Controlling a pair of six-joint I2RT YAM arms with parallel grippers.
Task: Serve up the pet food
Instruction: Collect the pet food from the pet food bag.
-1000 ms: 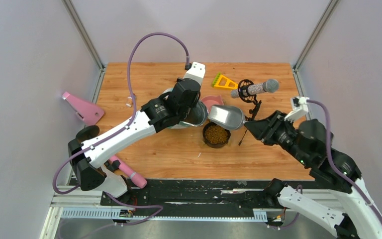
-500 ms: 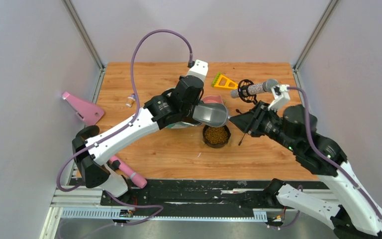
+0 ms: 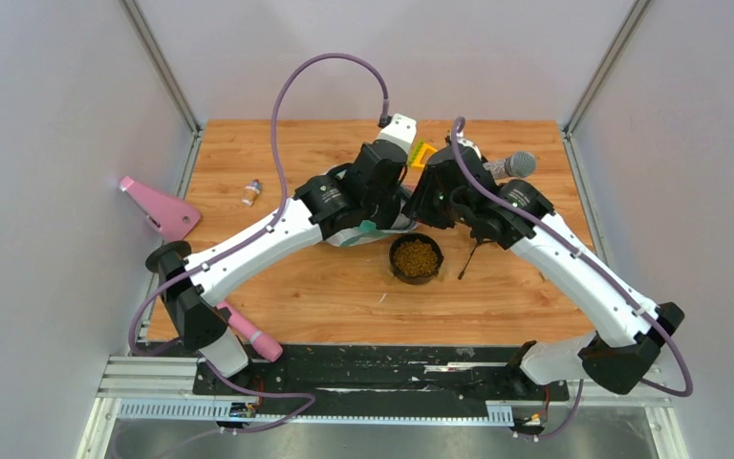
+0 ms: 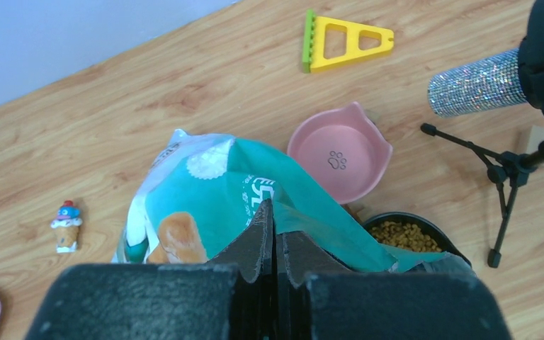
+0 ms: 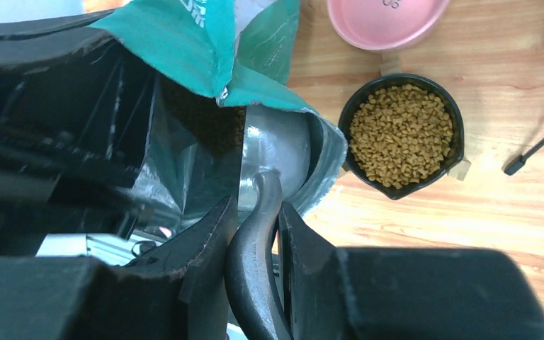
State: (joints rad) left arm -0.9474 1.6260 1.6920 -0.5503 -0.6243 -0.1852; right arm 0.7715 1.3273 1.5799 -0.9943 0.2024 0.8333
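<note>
Right hand: pinching the dark handle of the grey scoop; the scoop's bowl is sunk into the bag's mouth; whether it carries a load cannot be told
Left hand: fingers pressed together, apparently on a fold of the bag's top edge; this holds the mouth up and open
Bag: teal and white, printed with a golden dog; stands on the worktop; a brown mass shows deep in its mouth in the right wrist view, judged to be more kibble
Black bowl: just beside the bag, at its 3 o'clock in the right wrist view; holds the pet food, a loose brown heap reaching about to the rim
Pink bowl: just beside the black bowl, at its 11 o'clock in the left wrist view; nothing in it; paw print on its floor
Done: black bowl served, judged full
Left: the scoop is inside the bag, judged to be drawing another load, possibly for the pink bowl; the scoop is yet to be lifted out and tipped
</note>
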